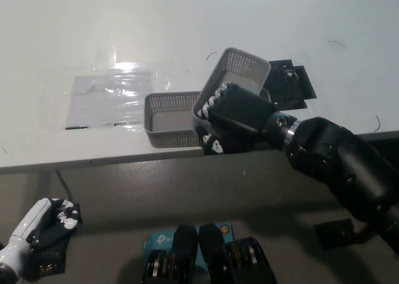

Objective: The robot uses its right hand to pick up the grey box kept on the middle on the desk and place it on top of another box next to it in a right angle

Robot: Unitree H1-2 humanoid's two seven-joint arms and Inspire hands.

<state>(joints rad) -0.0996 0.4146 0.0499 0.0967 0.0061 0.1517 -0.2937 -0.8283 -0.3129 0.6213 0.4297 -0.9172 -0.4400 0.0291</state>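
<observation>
My black right hand [234, 118] is shut on a grey perforated box [238, 68], holding it tilted with its far end raised. That box lies crosswise over the right part of a second grey perforated box [168, 118], which rests near the front edge of the white desk [187, 22]. The hand hides where the two boxes meet, so I cannot tell whether they touch. My white left hand [34, 234] rests low at the lower left, below the desk.
A sheet of clear plastic [109, 93] lies on the desk left of the boxes. A flat black item [288, 81] sits just behind and right of the held box. The desk's front edge runs right under the hand.
</observation>
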